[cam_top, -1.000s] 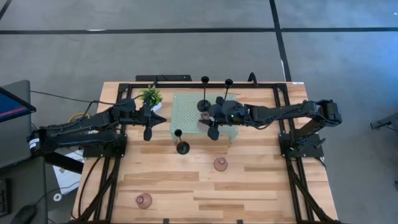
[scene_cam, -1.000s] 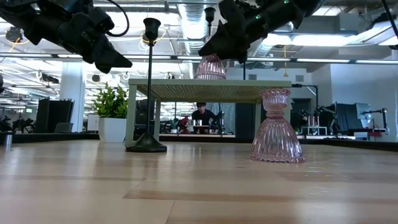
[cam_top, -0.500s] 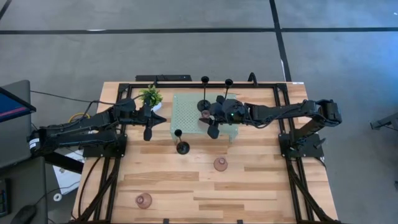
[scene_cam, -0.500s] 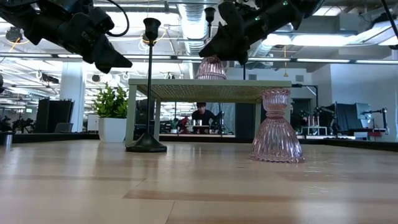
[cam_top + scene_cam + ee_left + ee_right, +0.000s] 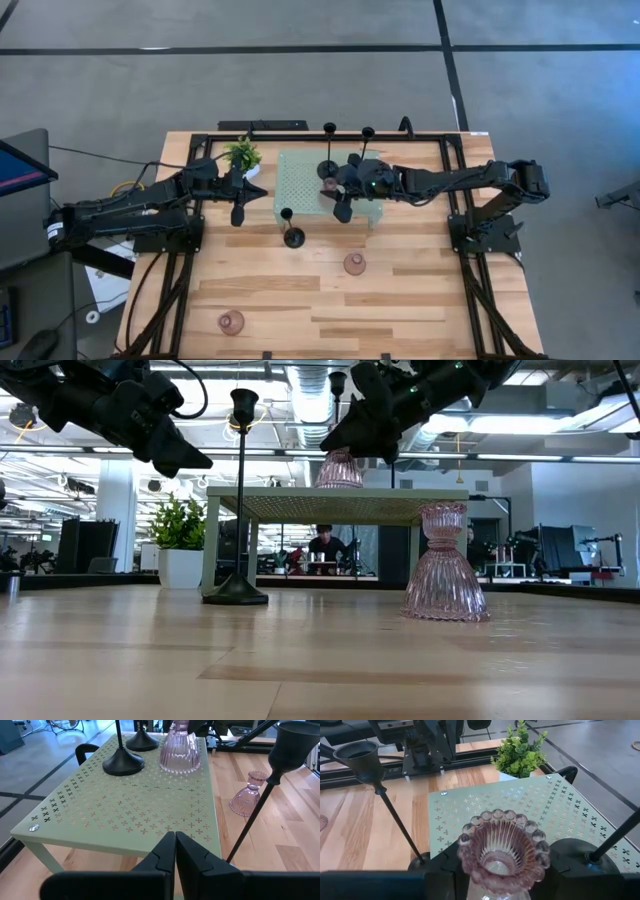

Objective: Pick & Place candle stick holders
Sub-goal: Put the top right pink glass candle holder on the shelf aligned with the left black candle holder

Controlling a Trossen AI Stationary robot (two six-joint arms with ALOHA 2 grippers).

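Note:
A mint-green perforated stand (image 5: 305, 190) sits at the table's far middle. Two black candle stick holders (image 5: 123, 764) (image 5: 142, 741) and one pink glass holder (image 5: 179, 750) stand on it by their bases. A third black holder (image 5: 294, 237) stands on the table in front of the stand. Two more pink holders (image 5: 354, 263) (image 5: 231, 322) stand nearer the front edge. My right gripper (image 5: 327, 184) is open over the stand, one finger on each side of the pink holder's top cup (image 5: 502, 852). My left gripper (image 5: 175, 852) hovers shut, left of the stand. My right gripper comes level from the table's right, with its fingers (image 5: 560, 865) on either side of the pink holder's beaded top cup (image 5: 540, 845). The cup's rim hides the place, so I cannot tell whether they touch it. The holder stands upright on the stand.
A small green potted plant (image 5: 243, 155) stands at the stand's far left corner, close to my left gripper. A black frame (image 5: 195, 140) runs along the table's far, left and right edges. Bare wood lies toward the table's near side.

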